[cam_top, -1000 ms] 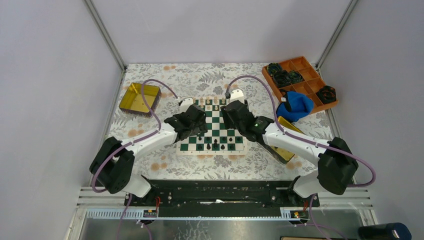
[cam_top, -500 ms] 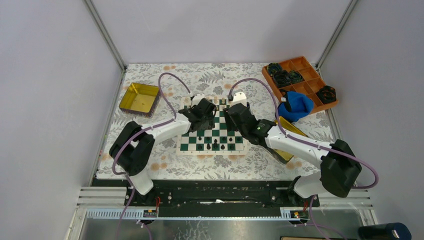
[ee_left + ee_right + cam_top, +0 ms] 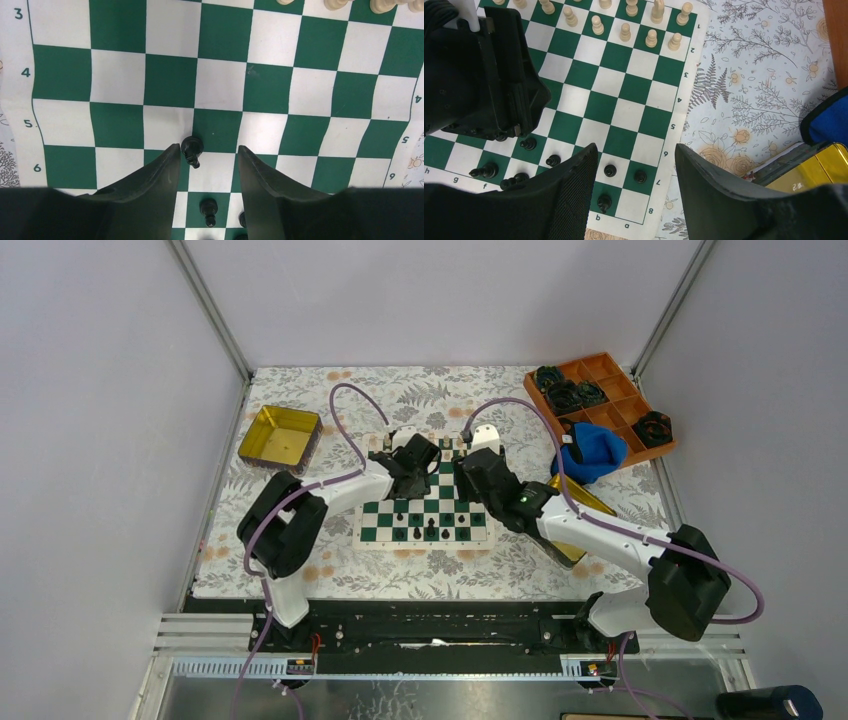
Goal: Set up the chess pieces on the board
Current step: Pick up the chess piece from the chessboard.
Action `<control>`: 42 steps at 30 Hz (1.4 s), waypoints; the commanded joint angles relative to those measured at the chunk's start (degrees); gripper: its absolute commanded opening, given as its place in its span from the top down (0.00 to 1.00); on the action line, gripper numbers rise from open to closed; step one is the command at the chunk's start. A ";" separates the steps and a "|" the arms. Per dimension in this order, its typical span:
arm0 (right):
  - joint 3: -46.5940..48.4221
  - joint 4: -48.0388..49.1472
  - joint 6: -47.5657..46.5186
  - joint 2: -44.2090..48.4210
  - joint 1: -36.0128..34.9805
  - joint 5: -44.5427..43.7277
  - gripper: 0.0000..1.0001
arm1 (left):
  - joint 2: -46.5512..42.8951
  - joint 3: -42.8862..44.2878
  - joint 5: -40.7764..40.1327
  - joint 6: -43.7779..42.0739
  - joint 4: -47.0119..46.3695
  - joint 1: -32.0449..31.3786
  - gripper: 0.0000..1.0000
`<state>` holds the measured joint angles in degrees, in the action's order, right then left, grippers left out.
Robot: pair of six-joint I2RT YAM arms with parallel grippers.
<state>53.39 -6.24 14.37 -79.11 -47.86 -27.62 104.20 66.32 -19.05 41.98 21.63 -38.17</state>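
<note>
The green-and-white board (image 3: 455, 532) lies mid-table. Cream chess pieces (image 3: 626, 31) stand along its far rows, and black chess pieces (image 3: 431, 529) are scattered over its near rows. My left gripper (image 3: 207, 150) hangs low over the board with its jaws partly apart. A tilted black piece (image 3: 192, 150) sits just inside the left fingertip (image 3: 172, 152), not clamped. Another black piece (image 3: 209, 210) stands nearer to me between the fingers. My right gripper (image 3: 636, 150) is partly open over the board's corner, above black pieces (image 3: 610, 170) and holding nothing.
A gold tin (image 3: 280, 437) sits at the far left. An orange compartment tray (image 3: 600, 370) with black rings stands at the far right, a blue cloth (image 3: 592, 452) beside it. A second gold tin (image 3: 824, 170) lies under the right arm.
My left arm swung from the board's left edge to over its far middle, and its jaws narrowed. The right arm shifted slightly toward the right.
</note>
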 commanded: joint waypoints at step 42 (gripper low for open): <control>-1.62 2.64 0.13 2.77 1.17 -2.46 0.37 | -4.83 -0.37 -6.39 1.20 4.99 0.82 1.00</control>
<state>51.46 -5.26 14.39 -78.67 -47.37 -27.59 104.29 66.87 -21.23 42.76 24.40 -37.80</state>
